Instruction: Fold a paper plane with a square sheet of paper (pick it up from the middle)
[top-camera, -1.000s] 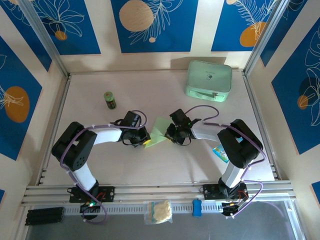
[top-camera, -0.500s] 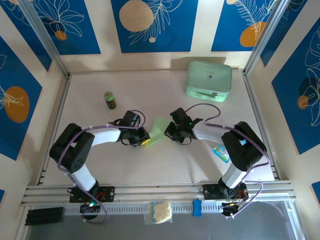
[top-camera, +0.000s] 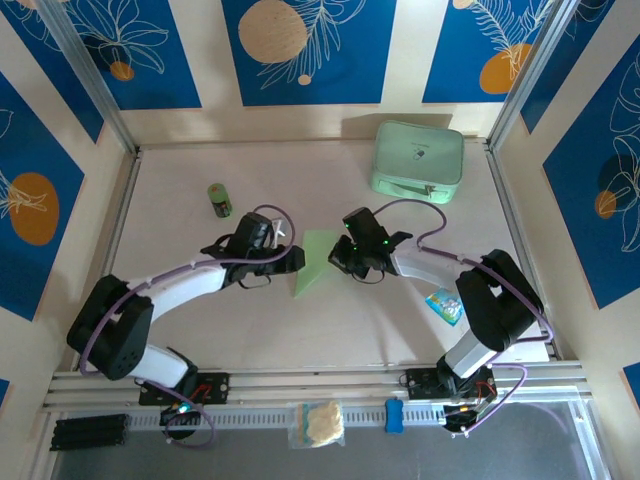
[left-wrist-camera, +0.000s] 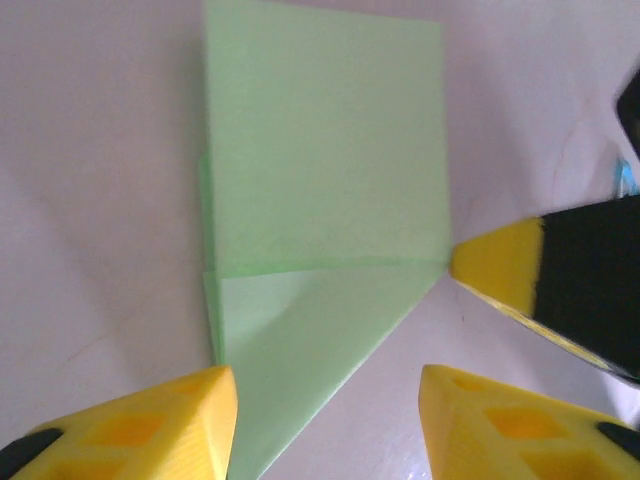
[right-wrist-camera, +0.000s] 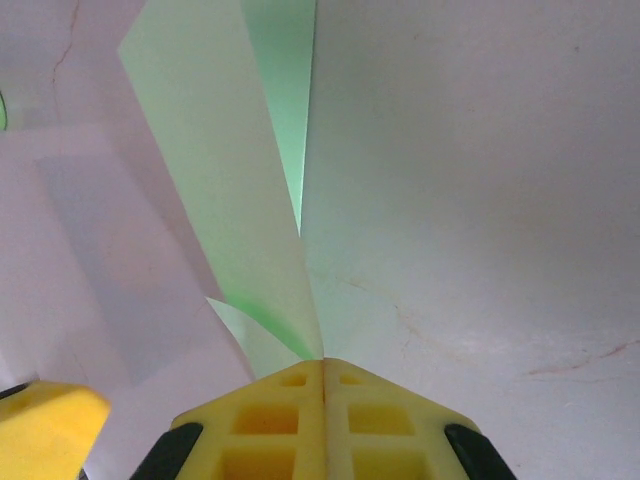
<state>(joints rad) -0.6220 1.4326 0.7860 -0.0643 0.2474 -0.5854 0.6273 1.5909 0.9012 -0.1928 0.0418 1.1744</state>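
The pale green sheet of paper (top-camera: 314, 262) lies mid-table, folded over, with a triangular flap at its near end (left-wrist-camera: 300, 330). My left gripper (top-camera: 294, 262) sits at its left edge and is open; its yellow fingers (left-wrist-camera: 150, 425) straddle the flap's pointed end without touching it. My right gripper (top-camera: 338, 258) is at the paper's right edge. Its jaws are pressed together (right-wrist-camera: 323, 365) and a raised fold of the paper (right-wrist-camera: 225, 190) comes out of the seam. The right gripper's yellow tip (left-wrist-camera: 500, 265) touches the paper's corner.
A mint-green case (top-camera: 417, 158) stands at the back right and a small green bottle (top-camera: 219, 199) at the left. A blue packet (top-camera: 441, 305) lies by the right arm. A bag (top-camera: 317, 422) and a blue piece (top-camera: 395, 415) sit on the front rail.
My left gripper has opened and let go of the paper, and the left arm has risen. The right gripper has stayed shut on the paper.
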